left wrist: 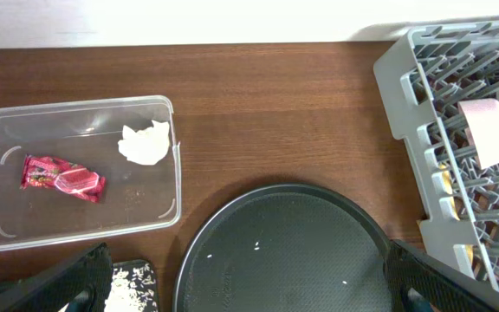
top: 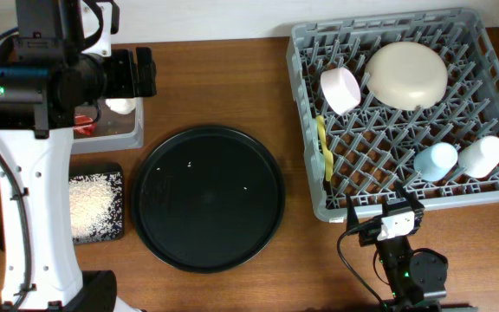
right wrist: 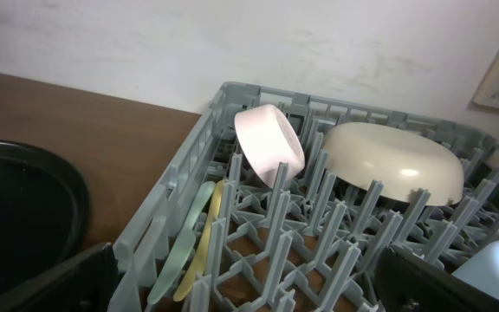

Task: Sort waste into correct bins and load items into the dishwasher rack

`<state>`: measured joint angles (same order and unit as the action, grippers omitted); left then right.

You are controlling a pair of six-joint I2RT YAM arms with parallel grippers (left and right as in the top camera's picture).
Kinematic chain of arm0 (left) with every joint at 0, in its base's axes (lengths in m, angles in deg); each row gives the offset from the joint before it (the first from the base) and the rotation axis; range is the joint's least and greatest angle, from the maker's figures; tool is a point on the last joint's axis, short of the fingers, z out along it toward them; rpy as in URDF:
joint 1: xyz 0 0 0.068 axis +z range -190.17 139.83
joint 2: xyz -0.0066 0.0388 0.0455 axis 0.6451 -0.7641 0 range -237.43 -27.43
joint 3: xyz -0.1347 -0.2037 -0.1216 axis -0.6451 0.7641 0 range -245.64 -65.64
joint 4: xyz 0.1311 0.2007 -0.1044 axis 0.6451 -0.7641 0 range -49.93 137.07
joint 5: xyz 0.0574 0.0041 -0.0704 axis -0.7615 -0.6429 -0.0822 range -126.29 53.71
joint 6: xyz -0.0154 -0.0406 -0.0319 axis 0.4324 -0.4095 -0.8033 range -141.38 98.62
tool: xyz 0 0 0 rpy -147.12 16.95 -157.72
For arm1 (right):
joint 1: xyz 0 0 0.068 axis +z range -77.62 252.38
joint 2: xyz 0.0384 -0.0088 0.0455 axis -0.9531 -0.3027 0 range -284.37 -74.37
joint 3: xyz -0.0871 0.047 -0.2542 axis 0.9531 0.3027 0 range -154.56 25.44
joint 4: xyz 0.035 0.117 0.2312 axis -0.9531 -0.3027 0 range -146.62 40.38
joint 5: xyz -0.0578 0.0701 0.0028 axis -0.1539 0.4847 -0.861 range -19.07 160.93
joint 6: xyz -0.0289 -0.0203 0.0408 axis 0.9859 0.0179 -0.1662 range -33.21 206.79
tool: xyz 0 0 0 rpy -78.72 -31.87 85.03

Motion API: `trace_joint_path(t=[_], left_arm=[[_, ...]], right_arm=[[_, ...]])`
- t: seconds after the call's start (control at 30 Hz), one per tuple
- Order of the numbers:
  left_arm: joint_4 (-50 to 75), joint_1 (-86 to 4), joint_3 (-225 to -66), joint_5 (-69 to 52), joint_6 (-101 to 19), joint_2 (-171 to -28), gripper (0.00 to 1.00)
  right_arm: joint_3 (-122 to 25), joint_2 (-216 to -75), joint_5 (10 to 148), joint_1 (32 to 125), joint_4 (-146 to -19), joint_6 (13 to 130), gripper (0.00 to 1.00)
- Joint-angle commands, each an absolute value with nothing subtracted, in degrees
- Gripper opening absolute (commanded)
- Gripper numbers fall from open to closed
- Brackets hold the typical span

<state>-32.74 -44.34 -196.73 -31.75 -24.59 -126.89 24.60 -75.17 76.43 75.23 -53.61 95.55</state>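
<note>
Twice found pincers released, nothing held: left gripper (left wrist: 245, 260) spread wide above round black tray (top: 209, 199), right gripper (right wrist: 245, 269) spread wide at dishwasher rack (top: 294, 52) edge. Spotted tissue (left wrist: 144, 144) and red wrapper (left wrist: 61, 177) inside clear tub (left wrist: 178, 165), apart. Logged rice (top: 89, 208) heaped in shallow black tray (top: 96, 167). Counted in rack: cream plate (top: 407, 74) on pegs, pink bowl (top: 340, 90) tilted just beside it, blue cup (top: 436, 160) and white cup (top: 482, 156) side by side, yellow utensil (top: 323, 147) and mint utensil (right wrist: 180, 247) slotted along edge nearest round tray. Noted few stray grains on round tray.
</note>
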Motion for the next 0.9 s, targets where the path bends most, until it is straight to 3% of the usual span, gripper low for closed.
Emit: trace_joint_path(t=[0.0,0.47,0.53,0.67,0.87], left_arm=[[-33.35,-44.29,-196.69,-31.12,-24.56,-126.82,1.0],[-34.77,-44.1,-196.62,-31.12,-24.54,-126.93,1.0],[-35.82,-44.51,-196.58,-36.25,-23.23,-126.69,1.0],[-27.67,-47.68,-193.52,-44.08,-22.9,-124.13,1.0],[-13.75,-50.65,-178.15,-44.25,-20.13,-113.62,1.0]], right_arm=[[25.13,-74.58,76.51,74.97,-53.46,94.93,0.98],[25.13,-74.58,76.51,74.97,-53.44,94.93,0.98],[25.13,-74.58,76.51,74.97,-53.44,94.93,0.98],[25.13,-74.58,76.51,74.97,-53.44,94.93,0.98],[25.13,-74.58,76.51,74.97,-53.44,94.93,0.98]])
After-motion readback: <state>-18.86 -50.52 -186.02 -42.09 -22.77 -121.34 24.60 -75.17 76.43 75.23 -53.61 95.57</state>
